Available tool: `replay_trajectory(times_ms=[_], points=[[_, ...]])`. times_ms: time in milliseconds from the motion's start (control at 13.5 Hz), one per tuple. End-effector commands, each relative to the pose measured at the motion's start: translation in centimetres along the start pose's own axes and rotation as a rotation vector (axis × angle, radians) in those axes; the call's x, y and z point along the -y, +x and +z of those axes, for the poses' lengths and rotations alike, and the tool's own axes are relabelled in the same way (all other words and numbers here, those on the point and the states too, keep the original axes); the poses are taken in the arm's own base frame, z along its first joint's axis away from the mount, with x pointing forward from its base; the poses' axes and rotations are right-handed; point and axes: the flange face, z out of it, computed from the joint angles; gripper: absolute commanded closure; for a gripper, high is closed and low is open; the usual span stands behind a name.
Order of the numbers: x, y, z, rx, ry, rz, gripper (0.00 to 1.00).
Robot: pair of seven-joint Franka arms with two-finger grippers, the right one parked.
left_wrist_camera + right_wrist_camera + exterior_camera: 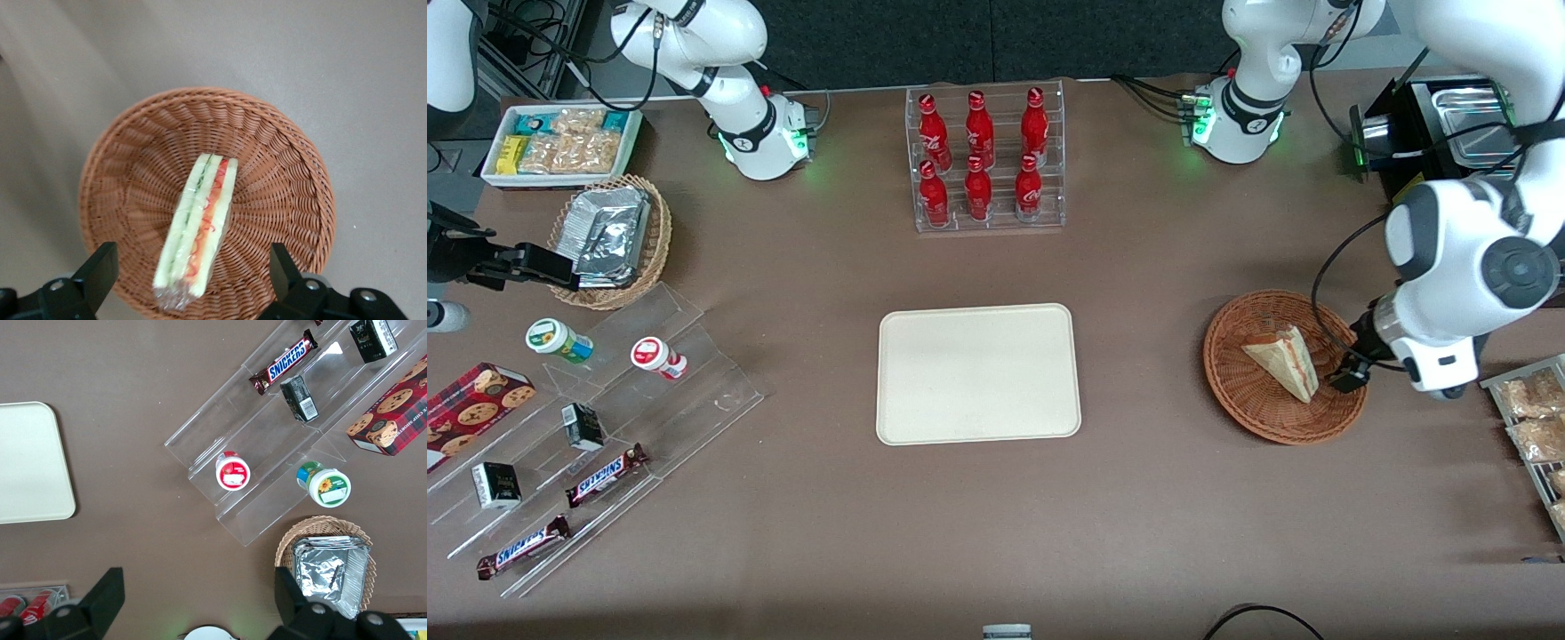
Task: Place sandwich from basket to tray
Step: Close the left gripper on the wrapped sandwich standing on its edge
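Observation:
The sandwich (1285, 360) is a pale bread wedge in clear wrap, lying in the reddish-brown wicker basket (1240, 402) toward the working arm's end of the table. In the left wrist view the sandwich (200, 220) shows its green and red filling edge, inside the basket (280, 167). My left gripper (1347, 372) hovers over the basket's rim on the working arm's side. The gripper (192, 260) is open, its black fingers (100, 267) spread wide to either side of the sandwich's near end, not touching it. The cream tray (978, 373) lies bare at mid-table.
A clear rack of red bottles (985, 160) stands farther from the front camera than the tray. A wire tray of snack packs (1534, 427) sits beside the basket at the table's end. A tan basket with foil packs (609, 240) and an acrylic snack shelf (596, 444) lie toward the parked arm's end.

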Motion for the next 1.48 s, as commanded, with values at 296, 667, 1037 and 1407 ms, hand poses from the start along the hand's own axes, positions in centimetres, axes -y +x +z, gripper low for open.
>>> replay_trajectory(times_ms=[296, 667, 1037, 1407], points=[[0.6, -3.8, 4.5, -0.02, -0.015, 0.034, 0.0], [1.1, -4.7, 7.1, -0.025, -0.019, 0.054, 0.0], [0.9, -5.2, 9.3, -0.01, 0.012, 0.076, 0.48], [0.2, -4.9, 6.5, 0.022, 0.074, 0.113, 1.0]])
